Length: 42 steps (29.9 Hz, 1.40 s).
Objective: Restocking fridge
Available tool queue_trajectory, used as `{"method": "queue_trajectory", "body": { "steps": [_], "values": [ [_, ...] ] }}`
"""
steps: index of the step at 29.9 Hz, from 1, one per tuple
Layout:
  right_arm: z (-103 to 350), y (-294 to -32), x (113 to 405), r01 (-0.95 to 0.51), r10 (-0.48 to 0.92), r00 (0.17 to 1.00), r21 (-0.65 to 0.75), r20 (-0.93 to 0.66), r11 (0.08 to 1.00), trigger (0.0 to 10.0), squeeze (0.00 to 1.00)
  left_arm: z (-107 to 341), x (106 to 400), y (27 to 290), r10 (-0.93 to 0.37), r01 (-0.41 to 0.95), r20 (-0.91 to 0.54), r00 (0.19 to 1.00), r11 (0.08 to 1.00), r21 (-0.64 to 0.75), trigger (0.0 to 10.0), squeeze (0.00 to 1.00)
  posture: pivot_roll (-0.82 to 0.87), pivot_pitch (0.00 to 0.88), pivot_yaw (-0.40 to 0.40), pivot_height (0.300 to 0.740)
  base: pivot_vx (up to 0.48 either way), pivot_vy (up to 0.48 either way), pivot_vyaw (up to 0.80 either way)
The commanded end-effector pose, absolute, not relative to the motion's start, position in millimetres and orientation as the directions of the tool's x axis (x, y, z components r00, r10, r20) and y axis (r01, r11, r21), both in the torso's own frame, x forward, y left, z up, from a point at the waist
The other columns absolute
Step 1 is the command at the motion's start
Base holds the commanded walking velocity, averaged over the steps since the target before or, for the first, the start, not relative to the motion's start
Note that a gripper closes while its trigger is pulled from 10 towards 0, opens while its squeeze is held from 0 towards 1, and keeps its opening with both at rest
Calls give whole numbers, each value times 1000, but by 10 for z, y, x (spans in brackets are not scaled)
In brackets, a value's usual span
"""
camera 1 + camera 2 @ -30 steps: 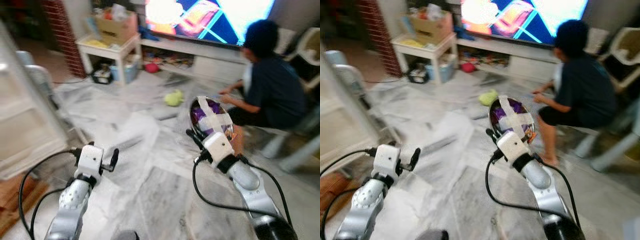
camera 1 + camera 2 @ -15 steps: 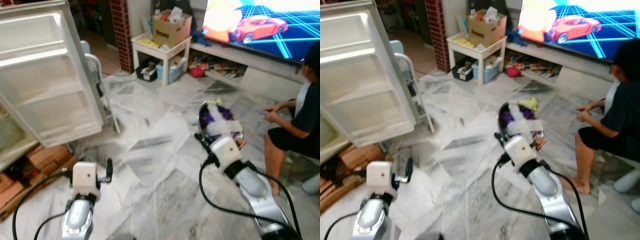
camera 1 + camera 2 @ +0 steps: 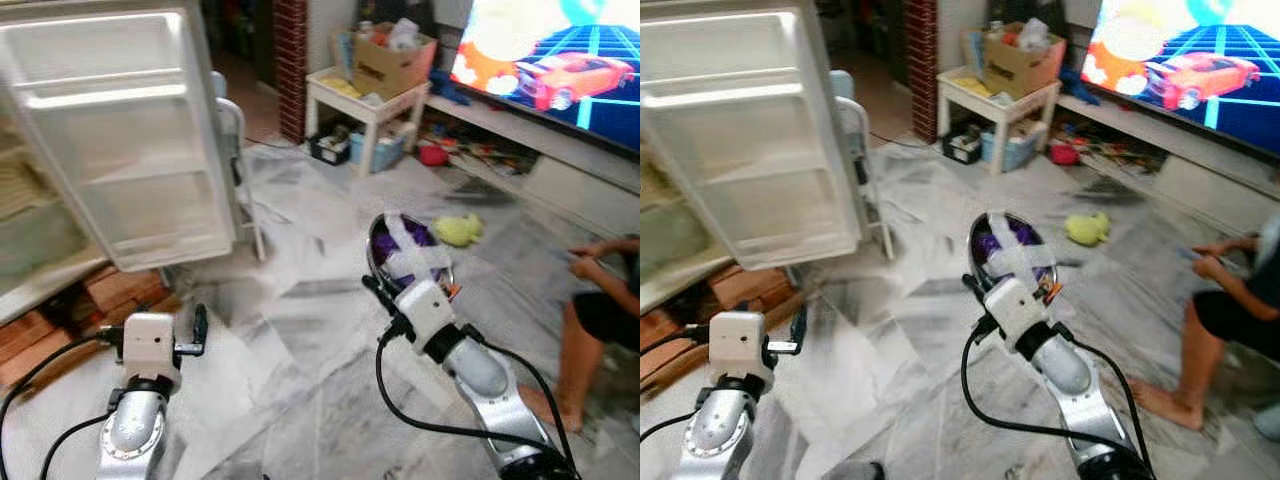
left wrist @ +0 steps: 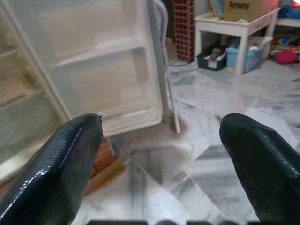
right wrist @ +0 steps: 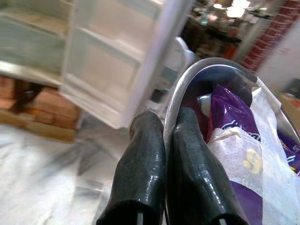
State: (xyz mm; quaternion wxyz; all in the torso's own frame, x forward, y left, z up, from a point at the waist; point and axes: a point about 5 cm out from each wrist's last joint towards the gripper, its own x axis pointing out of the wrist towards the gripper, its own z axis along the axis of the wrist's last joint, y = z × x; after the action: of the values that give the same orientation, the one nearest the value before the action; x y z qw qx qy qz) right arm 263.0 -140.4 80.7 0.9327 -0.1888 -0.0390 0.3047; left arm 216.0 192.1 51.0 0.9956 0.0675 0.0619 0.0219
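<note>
Far left: the fridge door (image 3: 130,140) stands swung open, its white door shelves bare; the fridge interior (image 3: 30,215) lies beyond it at the frame edge, blurred. Brick-like blocks (image 3: 100,300) sit on the floor under the door.

Lower left: the left gripper (image 3: 198,330) is held low over the marble floor (image 3: 300,330), fingers spread wide with nothing between them; the left wrist view looks past them toward the open door.

Centre: the right gripper (image 5: 161,159) is pinched tight on the rim of a metal bowl (image 3: 405,250), one finger on each side of the edge. The bowl is carried in the air ahead of the robot, tilted, holding purple packets (image 5: 234,154) strapped in by crossed strips of white tape (image 3: 415,262).

Handling judgement: the bowl is rigid and smooth, so a rim pinch is liable to slip or swivel; contents look soft and light, and the tape keeps them in. The rim is the workable hold.

Right: a white side table (image 3: 365,95) with a cardboard box (image 3: 392,62), a lit screen (image 3: 560,60), and a seated person (image 3: 605,320) at the edge.
</note>
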Motion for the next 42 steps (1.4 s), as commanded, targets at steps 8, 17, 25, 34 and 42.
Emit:
{"method": "queue_trajectory", "body": {
  "steps": [8,17,25,34,42],
  "values": [
    [929,-1317,2705,-562,619,785,-411,9,718,10000,0,539,2174,1928,45,-29,-124,991,991,128,10000,0,67,0,-45,740,0,213,780],
    [943,-1285,2727,-571,635,772,-426,13,702,10000,0,541,2226,1956,51,-35,-125,991,992,124,10000,0,66,0,-43,740,0,440,579],
    [953,-1275,2767,-572,638,770,-431,12,698,10000,0,557,2259,1945,55,-41,-120,991,992,120,10000,0,70,0,-44,740,0,443,0],
    [974,-1274,2809,-561,626,780,-412,28,718,10000,0,568,2282,1952,61,-48,-112,992,992,121,10000,0,69,0,-48,740,0,444,0],
    [969,-1226,2775,-582,652,757,-415,36,699,10000,0,551,2272,1938,66,-53,-121,990,993,105,10000,0,69,0,-48,740,0,445,0]
  ]
}}
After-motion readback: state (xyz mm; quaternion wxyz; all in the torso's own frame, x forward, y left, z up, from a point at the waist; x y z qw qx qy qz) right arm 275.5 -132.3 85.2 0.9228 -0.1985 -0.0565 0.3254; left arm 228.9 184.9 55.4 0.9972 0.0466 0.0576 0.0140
